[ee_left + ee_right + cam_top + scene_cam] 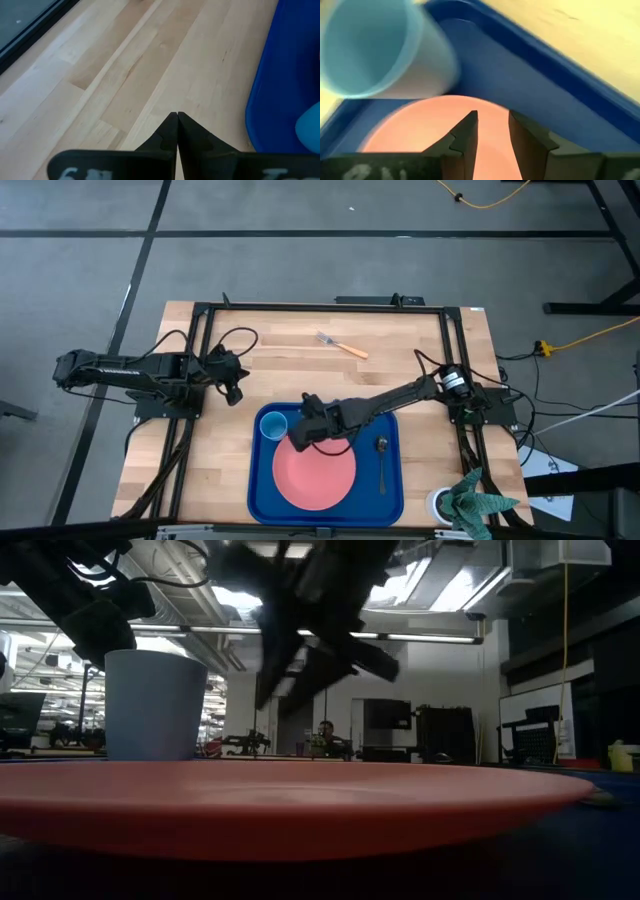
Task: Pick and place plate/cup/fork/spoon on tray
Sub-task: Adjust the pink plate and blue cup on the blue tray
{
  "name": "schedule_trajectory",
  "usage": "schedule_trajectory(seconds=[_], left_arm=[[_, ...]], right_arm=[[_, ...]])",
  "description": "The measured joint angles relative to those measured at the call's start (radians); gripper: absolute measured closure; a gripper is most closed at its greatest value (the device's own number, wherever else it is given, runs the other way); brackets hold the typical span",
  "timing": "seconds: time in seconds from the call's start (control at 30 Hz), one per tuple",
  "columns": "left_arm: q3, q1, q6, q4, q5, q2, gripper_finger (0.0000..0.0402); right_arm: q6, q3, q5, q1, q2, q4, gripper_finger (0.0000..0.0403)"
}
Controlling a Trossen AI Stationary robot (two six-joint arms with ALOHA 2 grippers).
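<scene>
Blue tray at lower centre of the overhead frame already holds the plate, cup and spoon. Right gripper hovers over the plate's upper edge, fingers slightly apart, holding nothing. Fork lies upper centre on the wood (probably next). Left gripper, fingers pressed together, waits left.

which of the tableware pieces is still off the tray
The fork, lying alone on the bare wood toward the table's far edge. The plate, cup and spoon all sit inside the blue tray.
</scene>
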Motion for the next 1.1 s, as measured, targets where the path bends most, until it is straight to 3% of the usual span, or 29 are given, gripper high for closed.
schedule_trajectory(seconds=[0.63,1.1], left_arm=[[0.000,0.000,0.044,-0.001,0.000,0.000,0.0401],[0.000,0.000,0.045,0.000,0.000,0.000,0.0401]], right_arm=[[-0.051,0.000,-0.115,0.031,0.048,0.241,0.0289],[-0.095,-0.001,-0.109,-0.002,0.053,0.295,0.0289]])
